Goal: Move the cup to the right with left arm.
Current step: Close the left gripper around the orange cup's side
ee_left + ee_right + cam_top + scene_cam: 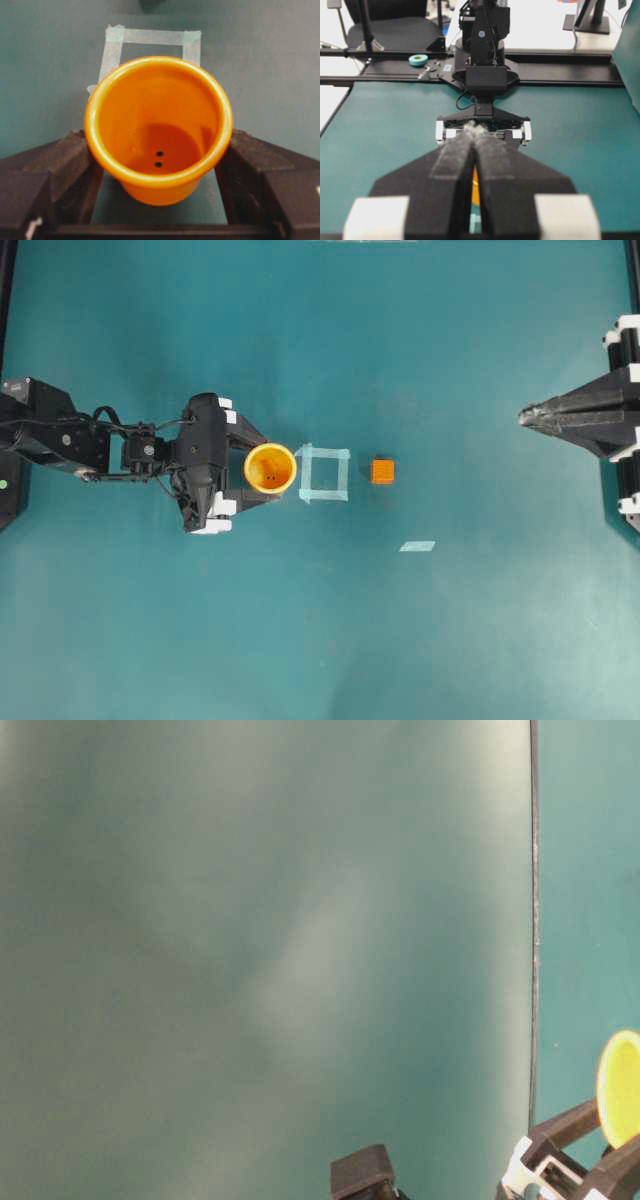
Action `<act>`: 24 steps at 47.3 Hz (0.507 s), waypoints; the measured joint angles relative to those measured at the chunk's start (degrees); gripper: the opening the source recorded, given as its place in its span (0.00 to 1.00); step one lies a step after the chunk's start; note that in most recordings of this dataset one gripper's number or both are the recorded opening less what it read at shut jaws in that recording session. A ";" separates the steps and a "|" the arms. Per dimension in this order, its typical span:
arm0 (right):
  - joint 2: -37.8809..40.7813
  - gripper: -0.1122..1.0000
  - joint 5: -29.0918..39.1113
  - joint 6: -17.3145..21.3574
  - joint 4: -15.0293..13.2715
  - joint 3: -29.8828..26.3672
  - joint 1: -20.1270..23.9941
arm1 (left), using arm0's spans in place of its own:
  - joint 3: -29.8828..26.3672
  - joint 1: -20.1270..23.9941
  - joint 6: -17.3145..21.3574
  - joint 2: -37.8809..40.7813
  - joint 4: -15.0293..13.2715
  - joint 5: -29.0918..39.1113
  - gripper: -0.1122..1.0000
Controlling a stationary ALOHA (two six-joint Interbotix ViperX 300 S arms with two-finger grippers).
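- The cup stands upright on the table, mouth up, left of centre, with two small dark dots on its orange floor.
- Just to its right lies a tape square; the cup's rim touches or slightly overlaps the square's near edge from above, and I can't tell which.
- Further right, past the square, sits a small orange cube, and below and right of that a loose strip of tape.
- The left gripper has the cup between its fingers, one on each flank. The jaws stand wide; in the wrist view the pads look to be at the cup's wall, but whether they press or merely bracket it I cannot tell.
- The relation that matters: the cup sits inside the jaws on its left, with its way rightward lined up along square and cube. A round cup has no long axis to fuss over.
- The left arm is right at the cup.
- The right gripper is parked well apart at the far right edge, fingers pinched together on nothing.
- My guess is a firmer close is wanted before any carry.
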 measured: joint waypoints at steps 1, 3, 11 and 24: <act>0.09 0.10 0.00 0.00 0.00 0.00 0.00 | -0.09 0.00 0.00 0.00 0.00 0.00 0.68; 0.09 0.10 0.00 0.00 0.00 0.00 0.00 | -0.18 -0.09 0.00 -0.09 0.00 0.00 0.68; 0.09 0.10 0.00 -0.09 0.00 0.00 0.00 | -0.62 0.00 0.00 -0.97 -0.09 0.00 0.68; 0.09 0.10 0.00 0.00 0.00 -0.44 0.00 | -0.79 0.00 0.09 -6.86 -0.09 2.90 0.68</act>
